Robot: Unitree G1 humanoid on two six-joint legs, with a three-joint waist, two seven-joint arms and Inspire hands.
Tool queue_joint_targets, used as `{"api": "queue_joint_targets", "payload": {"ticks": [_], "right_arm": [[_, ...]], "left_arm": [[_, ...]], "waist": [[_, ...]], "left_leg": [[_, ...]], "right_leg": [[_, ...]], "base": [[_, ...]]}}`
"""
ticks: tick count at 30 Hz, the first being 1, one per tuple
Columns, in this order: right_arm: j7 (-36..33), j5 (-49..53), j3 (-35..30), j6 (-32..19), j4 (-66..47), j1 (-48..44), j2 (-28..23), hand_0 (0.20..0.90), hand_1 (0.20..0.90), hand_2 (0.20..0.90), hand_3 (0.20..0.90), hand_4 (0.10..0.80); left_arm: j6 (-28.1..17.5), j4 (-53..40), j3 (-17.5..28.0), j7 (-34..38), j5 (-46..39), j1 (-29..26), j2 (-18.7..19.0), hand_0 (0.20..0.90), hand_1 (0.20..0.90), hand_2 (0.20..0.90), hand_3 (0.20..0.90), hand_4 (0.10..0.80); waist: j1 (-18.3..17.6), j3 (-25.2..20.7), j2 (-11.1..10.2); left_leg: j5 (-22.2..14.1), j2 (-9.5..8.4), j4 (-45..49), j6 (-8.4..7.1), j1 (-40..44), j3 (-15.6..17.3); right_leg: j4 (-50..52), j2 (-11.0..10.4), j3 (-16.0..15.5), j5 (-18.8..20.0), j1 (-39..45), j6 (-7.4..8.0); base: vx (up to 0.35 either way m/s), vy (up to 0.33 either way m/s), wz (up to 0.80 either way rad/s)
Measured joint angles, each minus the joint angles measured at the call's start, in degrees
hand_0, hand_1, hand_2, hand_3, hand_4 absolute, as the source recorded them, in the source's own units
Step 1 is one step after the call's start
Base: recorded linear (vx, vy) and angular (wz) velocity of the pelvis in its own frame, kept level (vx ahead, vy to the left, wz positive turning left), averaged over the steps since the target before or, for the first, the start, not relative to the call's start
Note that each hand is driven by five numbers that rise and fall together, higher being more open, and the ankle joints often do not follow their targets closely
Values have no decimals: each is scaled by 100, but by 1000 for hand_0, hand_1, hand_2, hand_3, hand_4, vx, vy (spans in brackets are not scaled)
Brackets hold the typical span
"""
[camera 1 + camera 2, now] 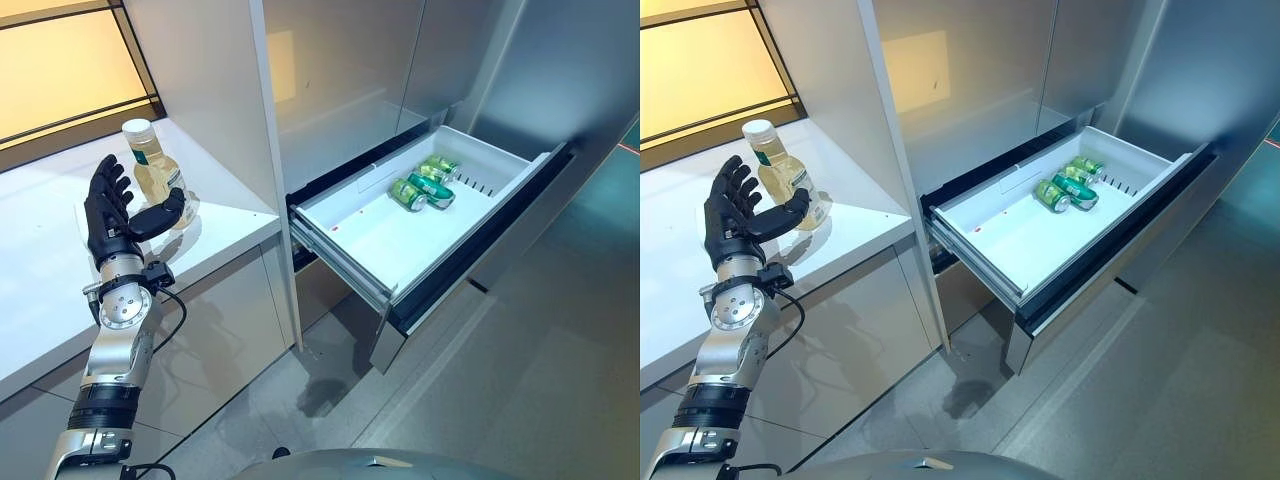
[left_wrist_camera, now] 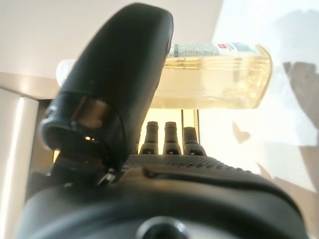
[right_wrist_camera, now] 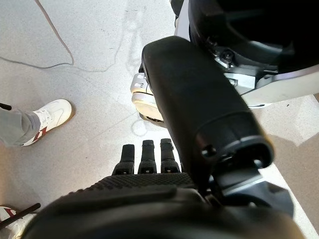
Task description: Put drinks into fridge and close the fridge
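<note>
A clear bottle (image 1: 158,175) of pale yellow drink with a white cap stands upright on the white counter (image 1: 40,300). My left hand (image 1: 110,215) is raised beside it, open, fingers straight on its left and thumb reaching across its front. The left wrist view shows the bottle (image 2: 214,82) just past the thumb (image 2: 124,74); whether they touch is unclear. To the right, the fridge drawer (image 1: 380,240) is pulled out, with three green cans (image 1: 425,183) lying in its far corner. My right hand (image 3: 144,194) shows only in its wrist view, open and empty above the floor.
A tall white panel (image 1: 215,90) rises between the counter and the fridge. The drawer's dark front (image 1: 500,225) juts out over the grey floor. A person's white shoe (image 3: 50,115) stands on the floor near my right hand.
</note>
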Motion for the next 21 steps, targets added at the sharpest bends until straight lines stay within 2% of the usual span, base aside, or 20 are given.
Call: {"api": "queue_joint_targets", "payload": {"ticks": [17, 21], "right_arm": [[35, -60, -16, 7, 0, 0, -5, 900, 900, 900, 900, 800], [48, -112, -17, 9, 0, -6, -17, 900, 900, 900, 900, 800]], "left_arm": [[0, 496, -3, -2, -362, -171, 0, 900, 900, 900, 900, 800], [0, 844, -3, -23, -364, -332, 16, 900, 900, 900, 900, 800]], "waist": [[-67, -20, 9], [-144, -69, 26]], "left_leg": [[0, 6, -6, 0, 59, 28], [0, 11, -7, 0, 59, 36]], "right_leg": [[3, 2, 20, 8, 46, -10], [4, 2, 28, 8, 43, -10]], "base": [[0, 0, 0], [0, 0, 0]]}}
